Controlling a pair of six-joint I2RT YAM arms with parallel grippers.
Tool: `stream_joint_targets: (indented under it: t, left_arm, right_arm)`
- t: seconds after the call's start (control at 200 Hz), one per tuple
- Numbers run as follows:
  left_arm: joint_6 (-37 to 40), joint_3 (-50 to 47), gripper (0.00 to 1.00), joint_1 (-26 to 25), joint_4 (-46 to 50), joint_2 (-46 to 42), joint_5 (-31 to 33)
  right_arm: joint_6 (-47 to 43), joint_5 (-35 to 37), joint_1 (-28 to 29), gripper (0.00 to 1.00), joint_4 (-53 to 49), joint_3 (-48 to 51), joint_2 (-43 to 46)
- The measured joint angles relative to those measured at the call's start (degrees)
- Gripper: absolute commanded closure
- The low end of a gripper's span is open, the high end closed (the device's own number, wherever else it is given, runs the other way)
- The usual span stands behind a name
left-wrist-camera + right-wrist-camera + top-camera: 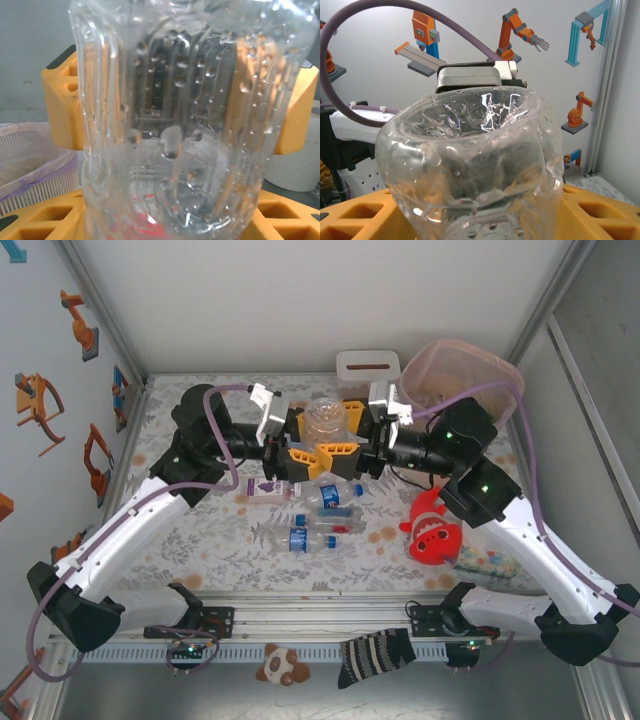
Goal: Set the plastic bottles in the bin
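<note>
A clear ribbed bottle [325, 420] hangs in mid-air between both arms, behind the table's middle. My left gripper [312, 436] is around its lower end, where red shows through the plastic [175, 125]. My right gripper [348, 428] comes from the other side, its yellow fingers [62, 105] pressed on the bottle's flanks. In the right wrist view the bottle's base [470, 165] looks slightly dented. More bottles lie below: two blue-labelled ones [335, 495] [300, 538] beside a purple-labelled carton [268, 487]. The pale pink bin [500, 365] stands at the back right, its lattice wall [30, 160] close by.
A white slotted box [367, 367] stands beside the bin at the back. A red clownfish plush [430, 530] lies right of the loose bottles. A striped sock [375, 655] and a small panda toy [282, 665] sit on the front rail.
</note>
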State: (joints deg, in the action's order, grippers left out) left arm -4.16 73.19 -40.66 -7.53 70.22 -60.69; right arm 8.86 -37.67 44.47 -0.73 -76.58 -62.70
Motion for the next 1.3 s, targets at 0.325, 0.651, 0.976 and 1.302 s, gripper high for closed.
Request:
stream_joint_targets:
  t: [0.325,0.651,0.976,1.302]
  left_arm:
    - [1.44,-0.85,0.24,-0.24,1.01,-2.19,4.04]
    - [3.78,-2.82,0.17,-0.17,3.39,-6.38,10.43]
    - [5.9,-4.9,0.17,-0.24,7.56,-11.39,16.04]
    - [6.05,-5.6,0.17,-0.24,9.33,-11.43,17.7]
  right_arm:
    - [0.09,2.14,0.42,0.48,-0.15,0.0,0.09]
    - [-3.13,11.5,0.35,0.48,-8.66,-3.93,0.48]
    - [-5.42,26.95,-11.65,0.5,-19.26,-13.77,-2.82]
    - [-0.17,34.6,-30.32,0.59,-29.33,-22.64,-11.56]
